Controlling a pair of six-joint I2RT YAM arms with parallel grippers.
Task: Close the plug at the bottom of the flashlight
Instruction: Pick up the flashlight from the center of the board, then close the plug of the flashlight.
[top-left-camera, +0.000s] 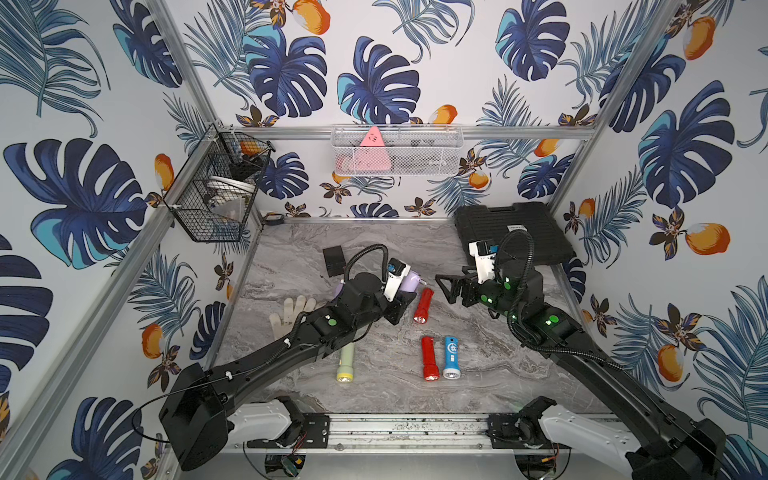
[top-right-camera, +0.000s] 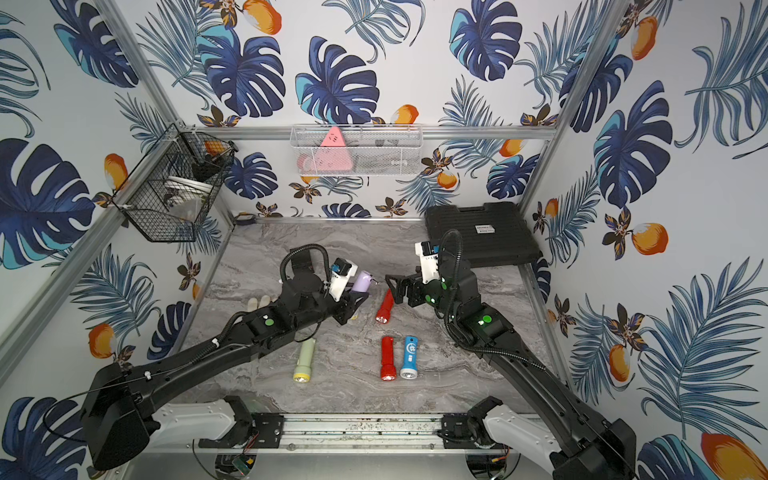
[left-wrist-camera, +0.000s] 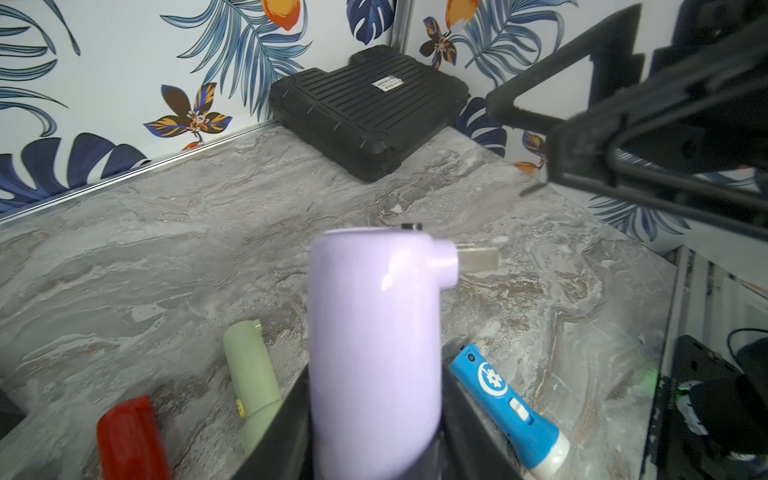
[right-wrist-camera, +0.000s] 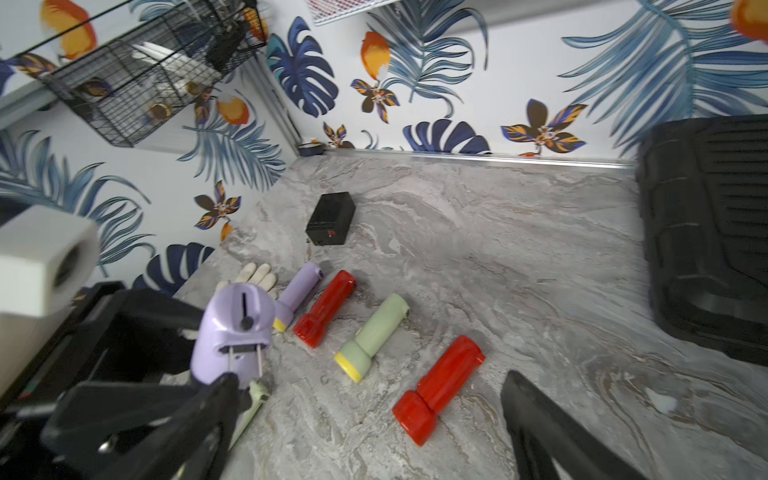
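Left gripper (top-left-camera: 400, 308) is clamped firmly on the barrel of the lilac plastic flashlight (left-wrist-camera: 374, 332), with its jaws partly open on either side of the body. It holds the flashlight clear of the grey marble-pattern tabletop (top-left-camera: 374, 249). The flashlight's base end projects beyond the fingertips, away from the left wrist and toward the opposite arm. This orientation appears intended to present the base to the second gripper while the barrel is restrained against rotation. At that base, the folding plug with two metal prongs (left-wrist-camera: 478, 259) stands swung out sideways from its lilac hinge piece, so the plug is not yet closed. Between the two grippers, and lower than both, a red plastic flashlight (top-left-camera: 423, 306) lies flat on the tabletop and is not touched by either. Right gripper (top-left-camera: 446, 291) has its jaws spread fully apart and holds nothing. It faces the exposed base at about the same height, and in the right wrist view one fingertip (right-wrist-camera: 224, 386) sits just beside the prong tips. Contact cannot be confirmed. The wide opening probably leaves a single finger free to push the prongs back into the base recess. Beyond the right gripper, against the rear wall, rests a black ribbed plastic case (top-left-camera: 511, 232), well apart from the working area.
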